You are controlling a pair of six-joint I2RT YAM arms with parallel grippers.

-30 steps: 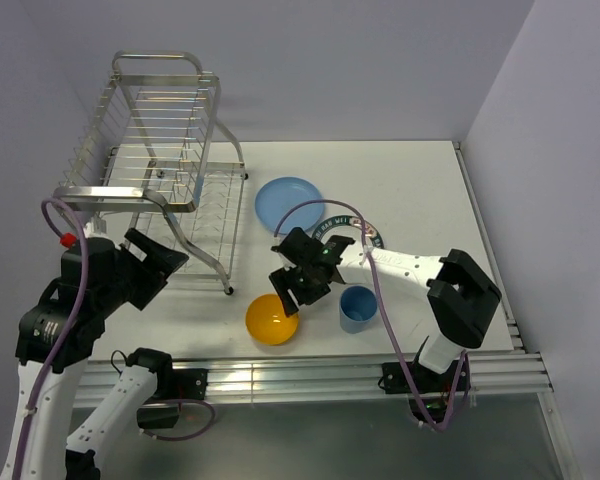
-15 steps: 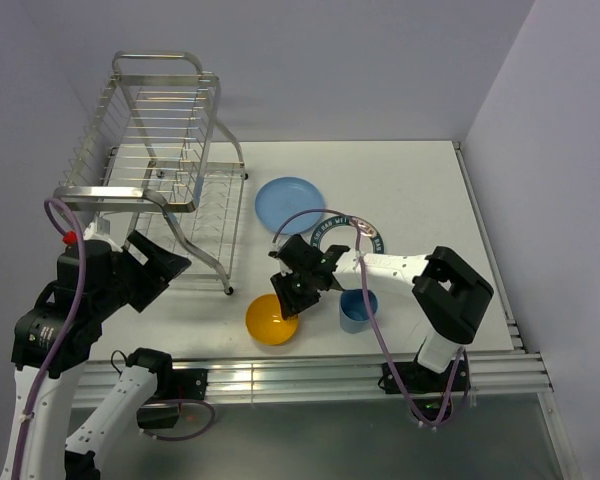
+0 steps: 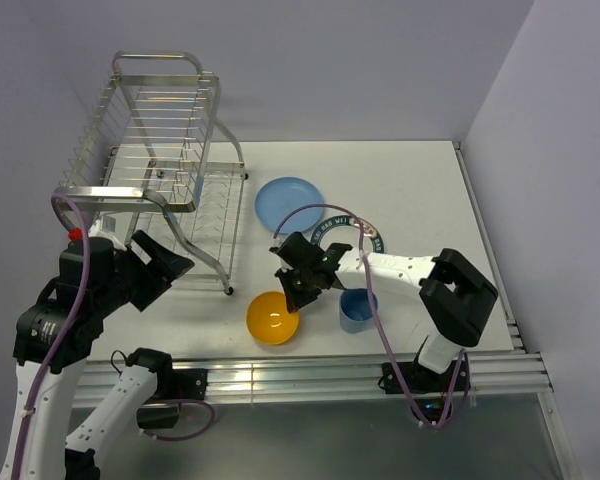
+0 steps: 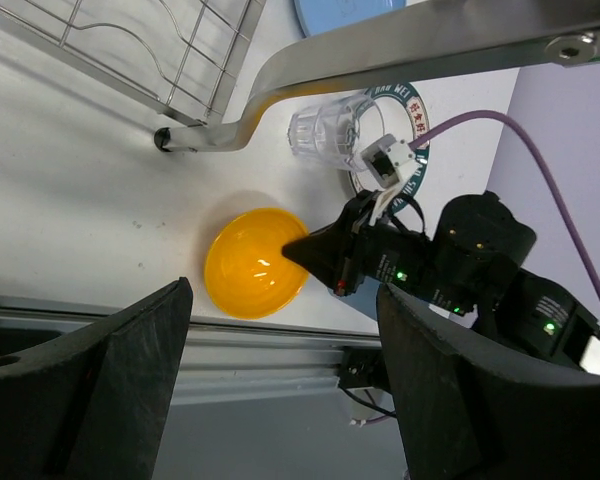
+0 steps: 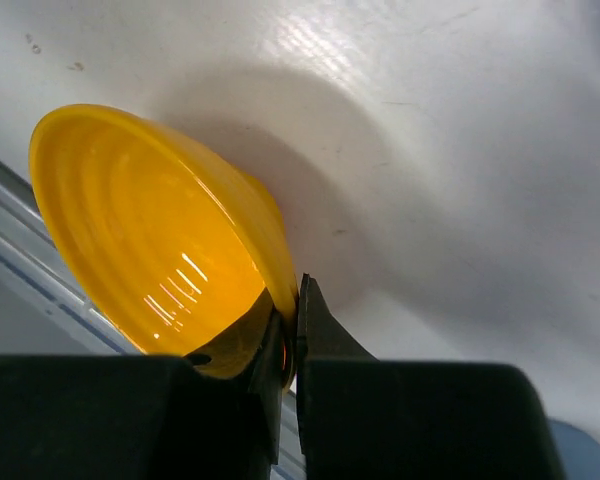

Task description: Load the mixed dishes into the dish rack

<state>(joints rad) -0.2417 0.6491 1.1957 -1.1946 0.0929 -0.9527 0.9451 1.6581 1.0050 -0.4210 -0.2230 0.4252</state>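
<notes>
Bowl (image 3: 272, 317) is judged light, rigid, slick-glazed | its thin far-right rim is clenched by the right pincer (image 3: 296, 293) | left pincer (image 3: 164, 263) is seen released.

White tubular links (image 3: 395, 266), bulky black joint housings (image 3: 462, 295), purple cables (image 4: 500, 113) looping along both arms, red cap (image 3: 75, 234) atop left arm, black wedge-fingered left hand (image 3: 170, 262) and right hand (image 3: 293, 300), tiny green lights (image 4: 400, 275).
</notes>
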